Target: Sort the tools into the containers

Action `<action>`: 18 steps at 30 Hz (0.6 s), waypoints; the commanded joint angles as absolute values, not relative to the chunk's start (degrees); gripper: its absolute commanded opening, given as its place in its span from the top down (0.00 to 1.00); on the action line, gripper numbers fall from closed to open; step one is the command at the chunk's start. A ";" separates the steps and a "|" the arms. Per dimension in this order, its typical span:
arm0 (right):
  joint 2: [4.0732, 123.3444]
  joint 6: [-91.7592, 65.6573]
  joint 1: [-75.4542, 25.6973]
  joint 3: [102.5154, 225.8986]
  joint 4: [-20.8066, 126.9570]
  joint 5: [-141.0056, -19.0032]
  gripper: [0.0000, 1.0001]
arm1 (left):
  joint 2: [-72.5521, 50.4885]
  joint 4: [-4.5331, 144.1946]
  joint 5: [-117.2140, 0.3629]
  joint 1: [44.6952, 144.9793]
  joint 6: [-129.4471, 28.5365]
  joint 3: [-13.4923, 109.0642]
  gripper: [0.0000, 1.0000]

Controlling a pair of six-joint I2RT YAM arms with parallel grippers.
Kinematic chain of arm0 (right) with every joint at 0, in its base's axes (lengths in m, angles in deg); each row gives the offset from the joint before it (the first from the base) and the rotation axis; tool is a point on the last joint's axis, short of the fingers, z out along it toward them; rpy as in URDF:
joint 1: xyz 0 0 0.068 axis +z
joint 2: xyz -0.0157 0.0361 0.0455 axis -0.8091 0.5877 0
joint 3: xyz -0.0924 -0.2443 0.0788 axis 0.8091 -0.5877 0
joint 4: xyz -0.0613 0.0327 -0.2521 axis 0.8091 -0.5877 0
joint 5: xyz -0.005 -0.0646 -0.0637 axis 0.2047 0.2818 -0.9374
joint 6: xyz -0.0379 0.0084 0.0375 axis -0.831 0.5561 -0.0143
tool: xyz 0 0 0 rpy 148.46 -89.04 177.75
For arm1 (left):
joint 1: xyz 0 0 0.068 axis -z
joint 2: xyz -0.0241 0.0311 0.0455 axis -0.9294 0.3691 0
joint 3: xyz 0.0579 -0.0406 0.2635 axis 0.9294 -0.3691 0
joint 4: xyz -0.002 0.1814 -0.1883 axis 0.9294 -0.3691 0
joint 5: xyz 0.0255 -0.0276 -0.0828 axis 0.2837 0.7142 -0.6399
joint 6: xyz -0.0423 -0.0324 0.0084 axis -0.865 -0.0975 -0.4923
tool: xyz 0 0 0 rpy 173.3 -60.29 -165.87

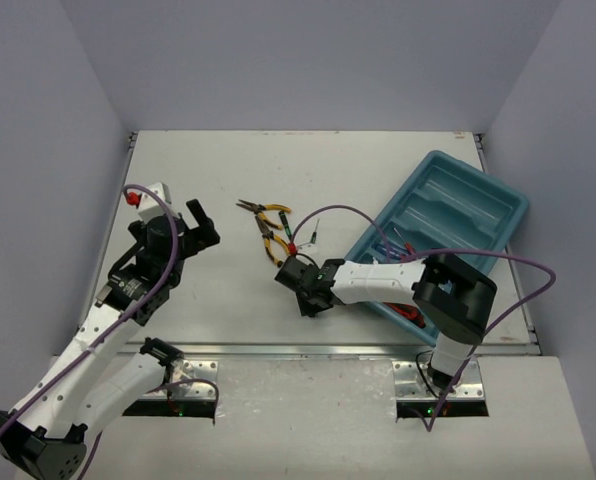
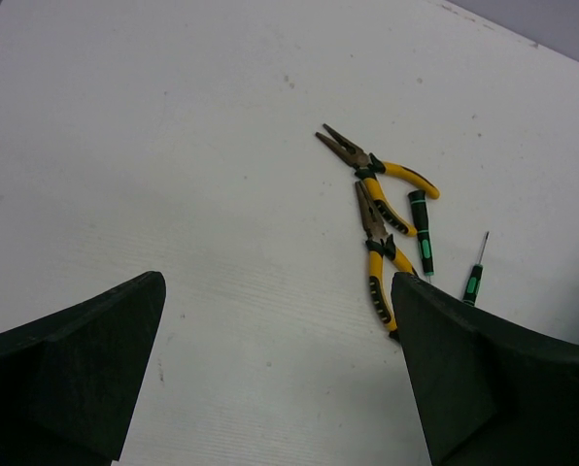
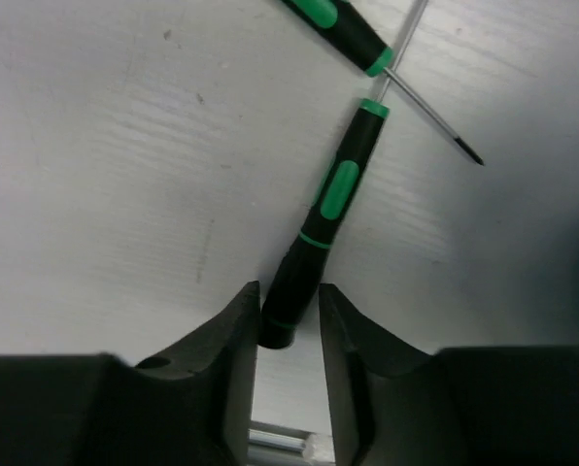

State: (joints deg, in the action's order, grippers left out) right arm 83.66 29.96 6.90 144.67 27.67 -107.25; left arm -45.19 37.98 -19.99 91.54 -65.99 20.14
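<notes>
My right gripper (image 3: 289,301) is closing on the butt end of a black-green screwdriver (image 3: 338,189) lying on the table; its fingers stand either side of the handle, not yet gripping it. A second black-green screwdriver (image 3: 340,24) lies crossed over its shaft. From above, the right gripper (image 1: 290,272) sits just below two yellow-handled pliers (image 1: 268,225). The teal tray (image 1: 478,215) stands at the right, with a few tools (image 1: 393,245) in its near compartments. My left gripper (image 1: 203,225) hovers open over bare table, left of the pliers (image 2: 379,199) and the screwdrivers (image 2: 421,228).
The right arm's elbow (image 1: 456,295) overhangs the tray's near corner. A purple cable (image 1: 348,210) loops over the table between the pliers and the tray. White walls enclose the table on three sides.
</notes>
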 commanded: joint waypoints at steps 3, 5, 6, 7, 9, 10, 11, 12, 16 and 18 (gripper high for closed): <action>86.54 32.61 7.17 145.22 31.48 -109.93 0.93 | -46.18 40.15 -20.81 91.83 -64.98 19.94 0.00; 86.91 32.30 7.17 145.97 31.05 -109.73 0.90 | -46.18 40.21 -20.89 91.88 -64.98 19.99 0.00; 86.83 32.19 7.17 146.24 30.93 -109.77 0.90 | -46.18 40.28 -21.02 91.95 -64.98 20.00 0.00; 86.66 32.05 7.17 146.43 30.79 -109.97 0.90 | -46.18 40.30 -21.07 91.98 -64.98 20.00 0.00; 86.16 31.55 7.17 146.93 30.12 -110.76 0.93 | -46.18 40.31 -21.13 91.98 -64.89 20.00 0.00; 85.57 31.26 7.12 147.27 29.67 -111.90 0.95 | -46.18 40.31 -21.06 91.98 -64.89 19.95 0.00; 84.91 30.86 7.08 147.46 29.46 -112.93 0.96 | -46.18 40.31 -21.03 91.98 -64.89 19.96 0.00; 84.32 30.26 7.08 147.69 29.37 -113.93 0.98 | -46.18 40.31 -21.07 91.98 -64.89 19.97 0.00; 82.26 27.99 6.35 150.07 27.70 -116.48 1.00 | -46.17 40.20 -21.04 91.98 -64.89 19.93 0.00; 80.33 26.84 6.20 150.87 27.40 -116.99 1.00 | -46.10 40.13 -20.90 91.98 -64.89 20.00 0.00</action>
